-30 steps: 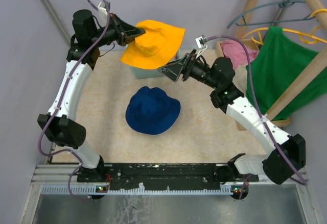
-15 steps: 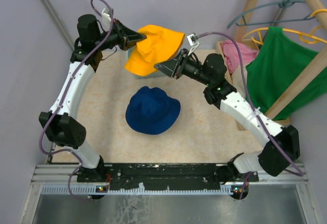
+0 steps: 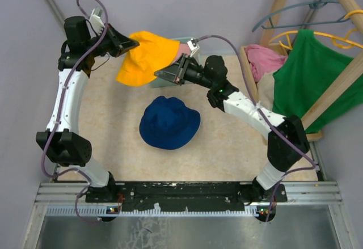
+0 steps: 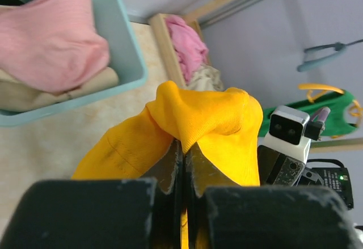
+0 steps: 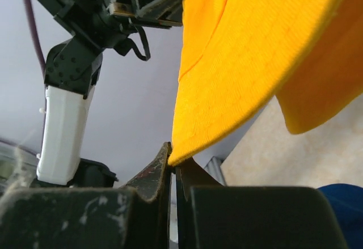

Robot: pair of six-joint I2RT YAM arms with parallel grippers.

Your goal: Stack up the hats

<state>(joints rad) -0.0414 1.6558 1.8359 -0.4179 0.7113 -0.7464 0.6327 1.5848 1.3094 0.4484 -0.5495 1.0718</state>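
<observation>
Two holds: I have both grippers pinched shut on the yellow-orange hat (image 3: 144, 56), the left on its crown, the right on its brim.
Left pinch: left gripper (image 4: 182, 152) has its fingers pressed together on a fold of the crown, with fabric bunched over the tips.
Right pinch: right gripper (image 5: 172, 155) nips only the thin brim edge, and the hat hangs above the tips in that wrist view.
Why two-handed: my read is that a floppy brim sags from a single pinch. Two holds keep it spread so it can drop crown over crown.
Hat position: in the air over the far left of the table (image 3: 113, 124). It is beyond the navy hat (image 3: 169, 122) and left of it, not above it.
Stack base: the navy hat lies flat at mid-table, crown up.
Left arm: runs up the left edge to the far corner, with the wrist turned right.
Right arm: long diagonal reach from near right to far centre, with the wrist pointing left.
Bin: the teal bin (image 4: 127, 45) holds pink fabric (image 4: 54, 39) and beige fabric (image 4: 62, 90). These are probably the other hats, but no brims show.
Next: I judge the hat needs to come nearer and to the right before I let go.
</observation>
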